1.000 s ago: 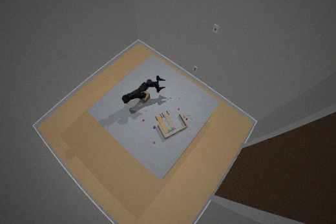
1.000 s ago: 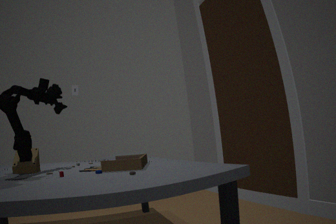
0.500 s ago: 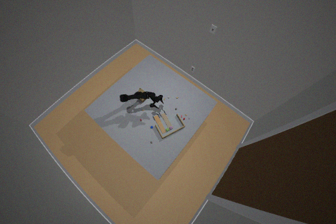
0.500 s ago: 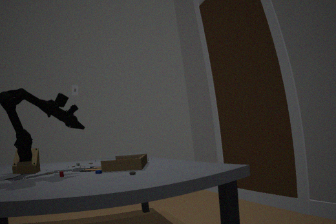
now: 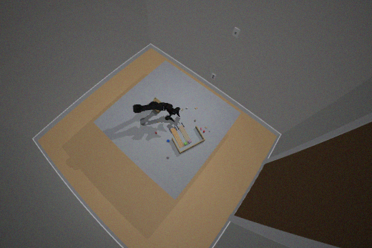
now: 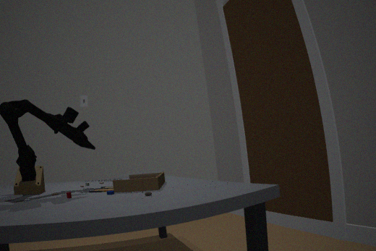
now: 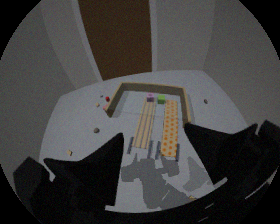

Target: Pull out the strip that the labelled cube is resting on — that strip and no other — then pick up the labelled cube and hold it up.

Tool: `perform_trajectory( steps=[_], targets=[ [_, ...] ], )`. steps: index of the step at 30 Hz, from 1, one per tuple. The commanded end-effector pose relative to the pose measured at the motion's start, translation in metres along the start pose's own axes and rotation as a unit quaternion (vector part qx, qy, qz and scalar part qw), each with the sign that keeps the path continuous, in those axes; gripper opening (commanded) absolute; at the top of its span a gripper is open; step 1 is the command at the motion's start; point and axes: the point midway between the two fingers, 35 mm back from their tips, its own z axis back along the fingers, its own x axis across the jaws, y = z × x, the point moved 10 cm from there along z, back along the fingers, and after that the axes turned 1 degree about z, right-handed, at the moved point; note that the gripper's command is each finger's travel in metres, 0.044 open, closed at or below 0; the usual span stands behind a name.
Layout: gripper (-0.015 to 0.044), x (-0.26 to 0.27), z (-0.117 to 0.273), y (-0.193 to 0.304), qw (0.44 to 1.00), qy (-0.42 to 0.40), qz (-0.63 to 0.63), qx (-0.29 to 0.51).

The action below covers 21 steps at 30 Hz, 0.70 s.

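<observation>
A striped strip (image 5: 184,134) (image 7: 145,125) and an orange-dotted strip (image 5: 177,137) (image 7: 170,127) lie side by side, their near ends between short dark rails. A purple-pink cube (image 5: 189,141) (image 7: 150,97) is at the striped strip's far end. A green cube (image 5: 185,143) (image 7: 161,99) is by the dotted strip's far end, towards the striped one. No label is readable, and the exact contact under each cube is unclear. My gripper (image 5: 177,118) (image 6: 95,147) (image 7: 155,132) is open and empty, high above the table, short of the strips' near ends.
A low wooden wall (image 5: 193,146) (image 6: 135,185) (image 7: 153,86) encloses the strips' far part on three sides and is open towards the arm. A blue piece (image 5: 168,141) (image 6: 110,192), a red piece (image 5: 156,133) (image 6: 69,194) and a grey stone (image 5: 167,158) (image 6: 148,194) (image 7: 205,101) lie outside it.
</observation>
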Motion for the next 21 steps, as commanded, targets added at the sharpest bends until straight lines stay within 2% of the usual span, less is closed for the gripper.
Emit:
perform_trajectory(
  steps=[1, 12, 21],
  targets=[
    [0.0295, 0.003, -0.009, -0.007, 1.000, -0.003, -0.006, 0.020],
    [0.0006, 0.016, -0.093, -0.046, 0.970, -0.006, -0.078, 0.230],
    [0.0000, 0.019, -0.160, -0.043, 0.895, 0.053, -0.135, 0.422]
  ],
)
